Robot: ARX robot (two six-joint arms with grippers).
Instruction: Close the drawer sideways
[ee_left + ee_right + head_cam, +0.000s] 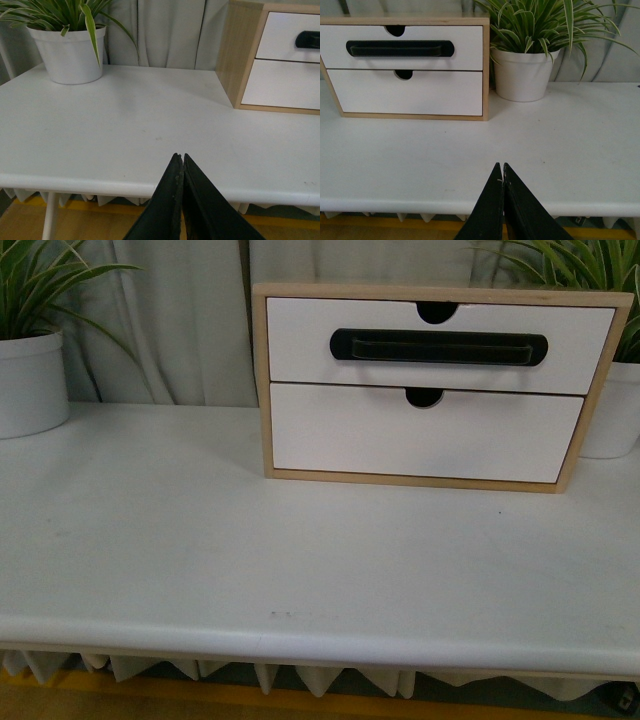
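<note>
Left gripper [183, 161]: jaws pressed together, tips meeting, nothing between them; hangs at the near edge of the table [125, 130], over bare white top. Right gripper [503, 170]: same, jaws closed tip to tip, holding nothing, also at the near table edge. Neither arm shows in the front view. The drawer [440, 344] sits well apart from both sets of jaws, across the table toward the back, as the upper of two in a wood-framed cabinet [262, 380]. White front, long black bar handle [438, 347], semicircular notch in its top edge. From the left wrist view the drawer [290, 37] lies ahead and off to the robot's right, only its near end and handle tip in frame; from the right wrist view the drawer [402, 47] lies ahead and off to the robot's left. Its front looks about level with the cabinet frame; cannot tell whether it is fully seated. Below it, a plain white lower drawer [425, 433] with its own notch. A potted plant [72, 45] in a white pot stands left of the cabinet, well apart from it; a second potted plant [530, 60] stands just beside the cabinet's right side. Pale curtain [165, 32] behind.
</note>
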